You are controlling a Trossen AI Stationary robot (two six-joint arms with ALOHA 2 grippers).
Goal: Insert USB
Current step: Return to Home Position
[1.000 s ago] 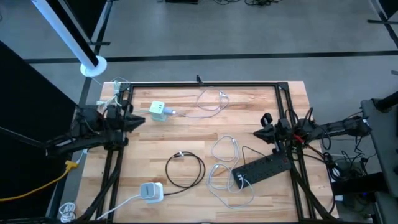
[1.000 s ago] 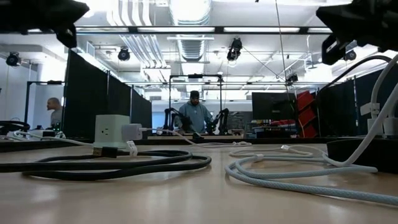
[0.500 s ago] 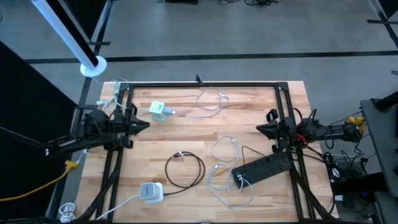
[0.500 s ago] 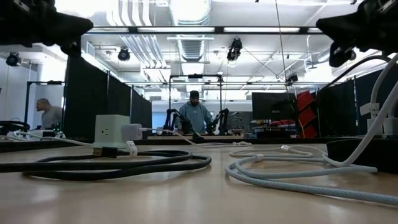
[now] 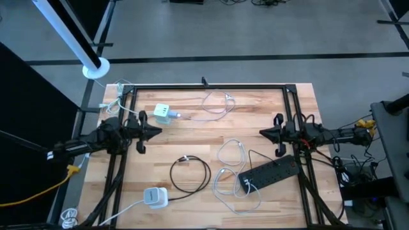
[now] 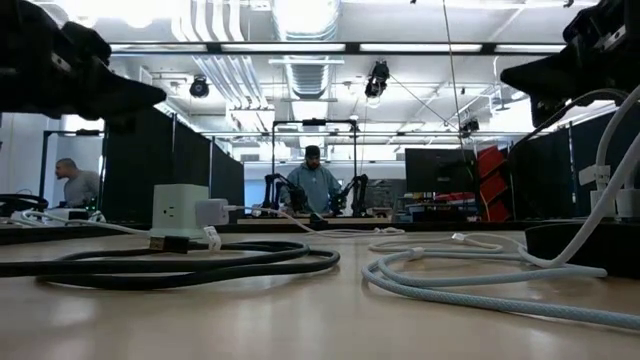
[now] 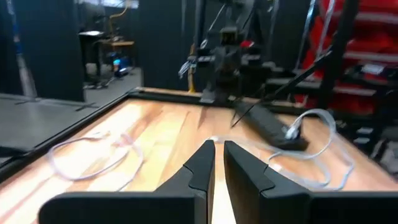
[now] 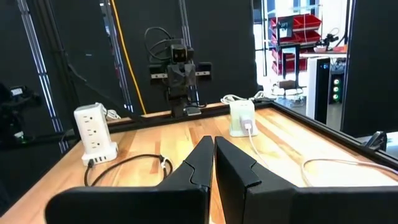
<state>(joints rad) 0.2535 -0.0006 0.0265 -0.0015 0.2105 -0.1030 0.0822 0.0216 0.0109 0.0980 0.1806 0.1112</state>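
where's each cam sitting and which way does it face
High: overhead, straight down on table; both arms, left gripper, right gripper.
Low: table height, level across into room; arms dark at upper corners.
Left wrist: faces right arm across table, past own gripper.
Right wrist: faces left arm, past own gripper.
Shared: green cube in high, low, right wrist.

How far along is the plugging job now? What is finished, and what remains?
It looks mostly done. A white cable is plugged into the black power strip, and the green outlet cube holds an adapter. Nothing is in hand: the left hand and right hand are shut and empty, above the table's sides. Probably only parking the arms remains.
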